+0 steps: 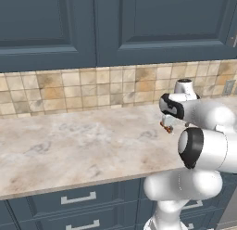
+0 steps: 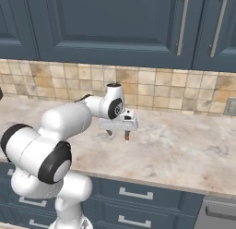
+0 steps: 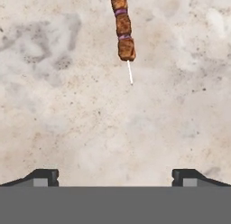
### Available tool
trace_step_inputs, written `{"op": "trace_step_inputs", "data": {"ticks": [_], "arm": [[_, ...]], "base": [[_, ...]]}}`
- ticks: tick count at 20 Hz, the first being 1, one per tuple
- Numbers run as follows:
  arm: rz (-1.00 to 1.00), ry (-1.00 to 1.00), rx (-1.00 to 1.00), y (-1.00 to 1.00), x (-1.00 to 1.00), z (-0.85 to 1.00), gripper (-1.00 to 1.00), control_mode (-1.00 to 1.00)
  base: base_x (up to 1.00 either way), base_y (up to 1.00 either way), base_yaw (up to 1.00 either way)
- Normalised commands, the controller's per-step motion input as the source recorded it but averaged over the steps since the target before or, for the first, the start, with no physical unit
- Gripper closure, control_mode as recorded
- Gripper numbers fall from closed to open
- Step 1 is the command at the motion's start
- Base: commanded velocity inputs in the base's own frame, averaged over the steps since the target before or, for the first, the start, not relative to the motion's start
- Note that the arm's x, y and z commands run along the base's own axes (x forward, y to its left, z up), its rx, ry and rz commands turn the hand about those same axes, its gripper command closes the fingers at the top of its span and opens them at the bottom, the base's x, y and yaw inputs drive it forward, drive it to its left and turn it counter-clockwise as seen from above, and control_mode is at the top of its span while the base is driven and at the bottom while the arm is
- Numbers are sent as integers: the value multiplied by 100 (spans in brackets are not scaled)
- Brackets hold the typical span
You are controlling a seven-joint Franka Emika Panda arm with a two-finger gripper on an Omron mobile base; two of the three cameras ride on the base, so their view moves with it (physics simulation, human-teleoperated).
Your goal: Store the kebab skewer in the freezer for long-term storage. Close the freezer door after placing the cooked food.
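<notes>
The kebab skewer (image 3: 122, 31) lies on the marble counter (image 3: 67, 105), its brown meat chunks running off the top of the hand view and its bare white tip pointing toward me. My gripper (image 3: 115, 175) hovers above the counter, open, with its fingertips (image 3: 44, 177) wide apart and nothing between them. In the left base view the gripper (image 1: 167, 124) points down over the skewer (image 1: 167, 128). In the right base view the skewer (image 2: 127, 137) shows as a reddish bit under the gripper (image 2: 118, 133). The freezer and its door are out of view.
A tan tiled backsplash (image 1: 83, 90) and dark blue wall cabinets (image 2: 115, 25) rise behind the counter (image 1: 69, 150). Blue drawers (image 1: 78, 199) sit below its front edge. A wall outlet (image 2: 230, 106) is at the far right, and a grey appliance front (image 2: 219, 214) is at lower right.
</notes>
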Motion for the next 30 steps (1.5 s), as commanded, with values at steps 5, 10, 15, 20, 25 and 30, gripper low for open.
{"op": "trace_step_inputs", "data": {"ticks": [5,10,15,20,25,30], "arm": [[3,0,0,0,41,-19,-100,-100],[2,0,0,0,32,-19,-100,-100],[0,-4,0,-7,19,-26,-100,-100],[0,-10,0,-7,16,-26,-100,-100],[0,-2,0,-6,20,-25,-100,-100],[0,0,0,-3,21,-17,-100,-100]], "base": [[0,0,0],[0,0,0],[0,0,0],[0,0,0],[0,0,0],[0,0,0]]}}
